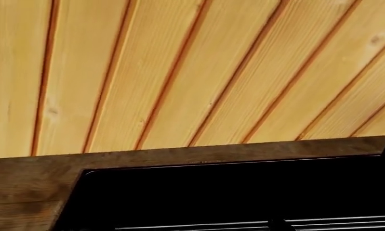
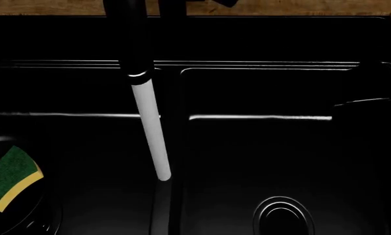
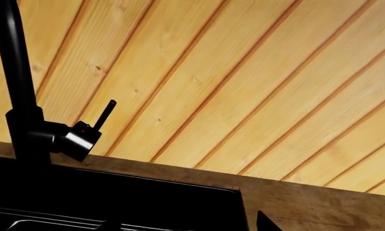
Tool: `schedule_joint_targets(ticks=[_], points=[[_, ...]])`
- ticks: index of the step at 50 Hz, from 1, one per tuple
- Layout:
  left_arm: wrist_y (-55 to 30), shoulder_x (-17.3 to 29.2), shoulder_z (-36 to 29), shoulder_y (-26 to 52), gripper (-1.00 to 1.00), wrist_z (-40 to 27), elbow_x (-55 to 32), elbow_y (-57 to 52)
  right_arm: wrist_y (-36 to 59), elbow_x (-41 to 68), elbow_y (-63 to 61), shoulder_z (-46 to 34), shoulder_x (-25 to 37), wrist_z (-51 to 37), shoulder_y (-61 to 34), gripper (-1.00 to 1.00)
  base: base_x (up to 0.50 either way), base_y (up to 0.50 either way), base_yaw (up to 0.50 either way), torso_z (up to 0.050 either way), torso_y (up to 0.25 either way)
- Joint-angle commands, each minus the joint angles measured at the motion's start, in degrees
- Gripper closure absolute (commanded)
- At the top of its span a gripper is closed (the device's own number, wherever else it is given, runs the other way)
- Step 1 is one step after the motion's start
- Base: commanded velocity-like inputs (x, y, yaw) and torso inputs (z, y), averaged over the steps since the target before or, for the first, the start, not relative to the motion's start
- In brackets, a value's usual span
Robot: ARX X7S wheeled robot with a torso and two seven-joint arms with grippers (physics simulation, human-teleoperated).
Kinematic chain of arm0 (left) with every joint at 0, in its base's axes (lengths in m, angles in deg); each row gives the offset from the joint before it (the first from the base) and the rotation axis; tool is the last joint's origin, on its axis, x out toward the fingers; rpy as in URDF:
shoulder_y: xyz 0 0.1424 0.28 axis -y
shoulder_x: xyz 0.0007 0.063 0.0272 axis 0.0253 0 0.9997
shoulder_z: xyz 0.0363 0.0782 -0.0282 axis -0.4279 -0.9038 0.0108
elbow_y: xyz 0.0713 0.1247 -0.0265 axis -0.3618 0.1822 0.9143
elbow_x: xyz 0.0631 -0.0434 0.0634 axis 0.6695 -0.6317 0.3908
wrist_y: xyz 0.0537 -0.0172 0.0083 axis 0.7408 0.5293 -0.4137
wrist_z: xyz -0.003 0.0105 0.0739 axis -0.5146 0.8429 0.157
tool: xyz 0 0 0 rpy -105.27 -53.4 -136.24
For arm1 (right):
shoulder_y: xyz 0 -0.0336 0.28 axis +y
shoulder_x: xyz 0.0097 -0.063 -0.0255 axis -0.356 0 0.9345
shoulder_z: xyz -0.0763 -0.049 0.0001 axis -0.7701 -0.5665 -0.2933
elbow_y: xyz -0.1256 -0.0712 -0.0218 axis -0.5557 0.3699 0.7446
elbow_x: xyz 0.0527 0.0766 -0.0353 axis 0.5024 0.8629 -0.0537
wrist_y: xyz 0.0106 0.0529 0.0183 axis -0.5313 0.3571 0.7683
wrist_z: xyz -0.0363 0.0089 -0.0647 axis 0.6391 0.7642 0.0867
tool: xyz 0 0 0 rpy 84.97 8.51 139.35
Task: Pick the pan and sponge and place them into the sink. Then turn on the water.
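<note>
The water runs as a white stream from the tap spout down into the black sink. The green and yellow sponge lies in the round black pan in the sink's left basin, at the head view's lower left. In the right wrist view the tap and its lever stand ahead of my right gripper, whose fingertips are wide apart with nothing between them. Only one dark tip of my left gripper shows against the black sink rim.
A ringed drain sits in the right basin. A wooden counter runs behind the sink, with a light plank wall above it. A dark shape breaks the ridged rim on the head view's right.
</note>
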Motion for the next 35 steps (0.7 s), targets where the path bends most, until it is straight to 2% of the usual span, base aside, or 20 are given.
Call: schedule_joint_targets(ticks=[1,4,21,35], points=[[-1.61,1.69,1.62,2.35,-1.0,-0.75,-2.32,-0.73,-0.32,-2.29,-0.72,0.0,0.0,-0.64,0.22,-1.0,0.0,0.0,0.0,0.0,0.0],[-1.88,1.92,1.65,3.05,-1.0,-0.82,-2.59,-0.63,-2.79,-4.72,-1.27,1.25,-0.52,-0.19,2.01,-1.0,0.0,0.0,0.0,0.0,0.0],[-5.21,4.21,3.02,9.25,-1.0,-2.25,-6.35,-0.1,-0.07,-4.28,-1.28,-0.45,0.15,0.11,-0.03,-1.0,0.0,0.0,0.0,0.0,0.0],[-5.78,6.96,6.44,5.81,-1.0,-3.1,-9.27,-2.1,-0.82,-5.32,-1.57,0.12,-0.07,-1.13,0.69,-1.0,0.0,0.0,0.0,0.0,0.0]])
